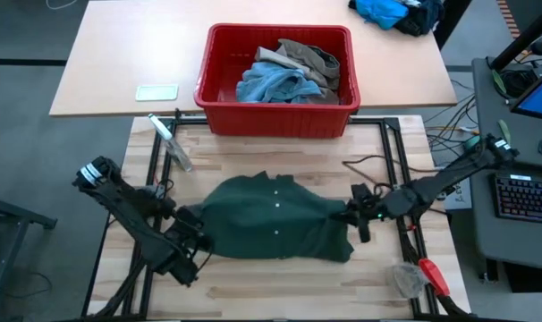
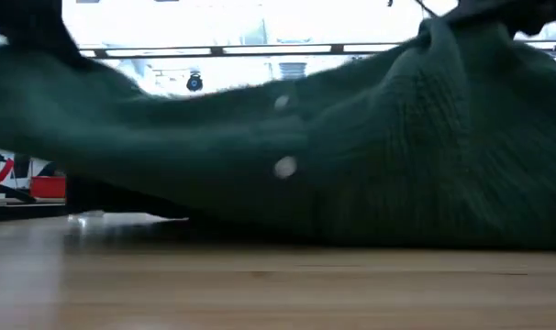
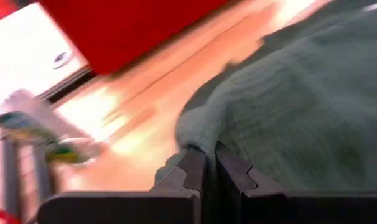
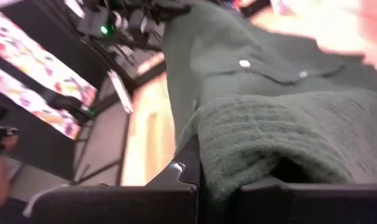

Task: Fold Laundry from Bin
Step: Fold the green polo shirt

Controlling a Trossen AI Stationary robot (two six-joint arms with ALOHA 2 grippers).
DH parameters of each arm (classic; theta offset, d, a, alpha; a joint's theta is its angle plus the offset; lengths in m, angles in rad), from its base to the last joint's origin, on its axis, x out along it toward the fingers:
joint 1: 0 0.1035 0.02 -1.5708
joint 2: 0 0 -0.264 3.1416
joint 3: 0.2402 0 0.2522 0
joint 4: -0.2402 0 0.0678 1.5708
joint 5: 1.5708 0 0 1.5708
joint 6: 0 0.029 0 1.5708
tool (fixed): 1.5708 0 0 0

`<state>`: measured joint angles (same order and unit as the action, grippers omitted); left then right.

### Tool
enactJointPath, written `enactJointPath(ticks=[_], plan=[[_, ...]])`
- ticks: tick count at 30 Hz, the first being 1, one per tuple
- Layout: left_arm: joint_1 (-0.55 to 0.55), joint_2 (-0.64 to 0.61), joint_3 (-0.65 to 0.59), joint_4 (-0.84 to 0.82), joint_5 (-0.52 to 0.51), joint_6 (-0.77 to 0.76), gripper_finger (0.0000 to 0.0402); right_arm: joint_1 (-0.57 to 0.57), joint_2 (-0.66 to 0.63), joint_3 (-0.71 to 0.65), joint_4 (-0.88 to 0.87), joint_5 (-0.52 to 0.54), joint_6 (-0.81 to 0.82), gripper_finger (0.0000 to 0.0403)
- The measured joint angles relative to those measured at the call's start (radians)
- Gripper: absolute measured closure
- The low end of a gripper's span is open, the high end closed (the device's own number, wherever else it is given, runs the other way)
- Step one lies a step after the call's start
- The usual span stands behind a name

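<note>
A dark green knit garment (image 1: pixel 275 219) with small white buttons is strung between my two grippers over the middle of the wooden table. My left gripper (image 1: pixel 197 234) is shut on its left end and my right gripper (image 1: pixel 350 215) on its right end. In the low view the garment (image 2: pixel 287 174) sags, its lower edge down at the tabletop. The red bin (image 1: pixel 280 121) stands at the far side, with light blue denim (image 1: pixel 271 85) and a khaki piece (image 1: pixel 311 55) lying in it. My left gripper pinches the garment's left edge (image 3: pixel 191 142) between its two fingers, coming from the table's near left and slanting down. The cloth runs away from the fingers toward the right, lifted off the table there. My right gripper pinches a thick rolled fold at the garment's right end (image 4: pixel 238 149) between its two fingers, coming almost level from the table's right. Several layers are bunched in the hold. The cloth stretches away toward the other arm.
A clear bottle (image 1: pixel 170 140) lies at the table's far left. A red-handled tool with a clear bag (image 1: pixel 427 275) lies at the near right. A bright blue cloth heap (image 1: pixel 387 11) sits on the far table, a flat pale object (image 1: pixel 156 91) at its left.
</note>
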<state>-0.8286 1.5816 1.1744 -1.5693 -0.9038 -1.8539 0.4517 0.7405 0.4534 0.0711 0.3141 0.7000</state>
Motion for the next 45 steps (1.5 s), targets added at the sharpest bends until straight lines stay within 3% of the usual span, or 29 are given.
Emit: enactJointPath(ticks=[4, 9, 15, 18, 23, 30, 34, 38, 45], plan=[[-0.024, -0.03, 0.061, 0.0, -0.127, 0.072, 0.0401, 0.007, -0.098, 0.001, -0.021, -0.002, -0.041, 0.0394], [-0.028, -0.076, 0.116, -0.003, -0.24, 0.181, 0.0401, 0.007, -0.204, 0.059, -0.182, -0.003, -0.073, 0.0394], [-0.014, -0.175, 0.154, -0.002, -0.37, 0.377, 0.0401, 0.006, -0.255, 0.187, -0.343, 0.003, -0.166, 0.0394], [0.006, -0.258, 0.149, -0.002, -0.433, 0.459, 0.0402, 0.007, -0.262, 0.269, -0.402, 0.058, -0.226, 0.0394], [0.043, -0.402, 0.137, -0.002, -0.497, 0.528, 0.0402, 0.006, -0.253, 0.402, -0.501, 0.121, -0.285, 0.0394], [0.045, -0.506, 0.097, 0.018, -0.496, 0.519, 0.0402, 0.006, -0.223, 0.483, -0.545, 0.142, -0.336, 0.0394], [0.045, -0.51, 0.03, 0.038, -0.373, 0.501, 0.0401, 0.006, -0.197, 0.469, -0.599, 0.131, -0.311, 0.0394], [0.045, -0.486, -0.087, 0.157, -0.166, 0.455, 0.0401, 0.006, -0.15, 0.416, -0.696, 0.118, -0.163, 0.0394], [0.037, -0.373, -0.322, 0.572, 0.311, 0.486, 0.0401, 0.026, 0.015, 0.253, -0.672, -0.15, 0.092, 0.0394]])
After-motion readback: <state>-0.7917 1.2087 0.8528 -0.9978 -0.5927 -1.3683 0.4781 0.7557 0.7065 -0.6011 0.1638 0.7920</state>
